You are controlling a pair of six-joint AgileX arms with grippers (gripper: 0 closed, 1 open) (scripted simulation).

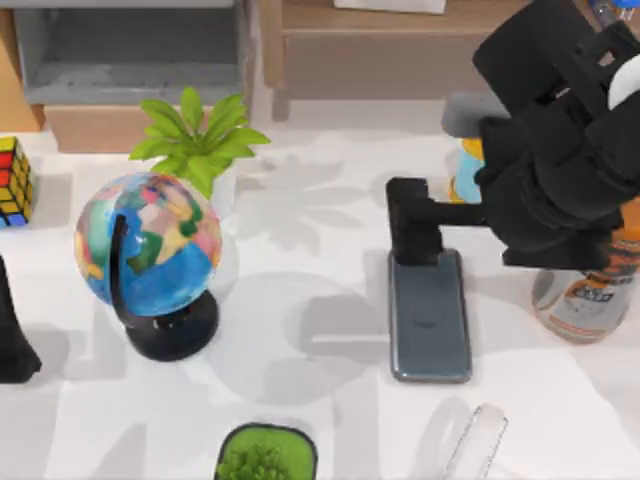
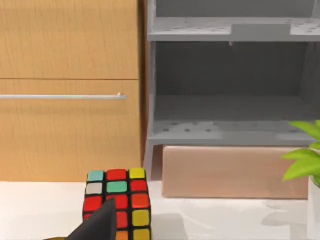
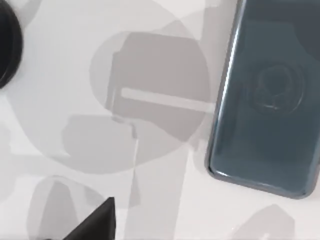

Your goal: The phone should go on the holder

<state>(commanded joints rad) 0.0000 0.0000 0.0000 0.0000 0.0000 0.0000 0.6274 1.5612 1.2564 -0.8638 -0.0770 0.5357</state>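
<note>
White matte table [image 1: 320,400], glossy dark-grey rounded-rectangle phone [image 1: 429,315] flat at right-centre, right gripper [image 1: 440,205] above phone's far end, finger gap unreadable, left arm [image 1: 12,335] parked far left.

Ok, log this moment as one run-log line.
flat dark glossy rectangular phone: lying on white table, far end beneath right gripper's black finger | right arm: above table's right | left arm: parked, left edge
</note>
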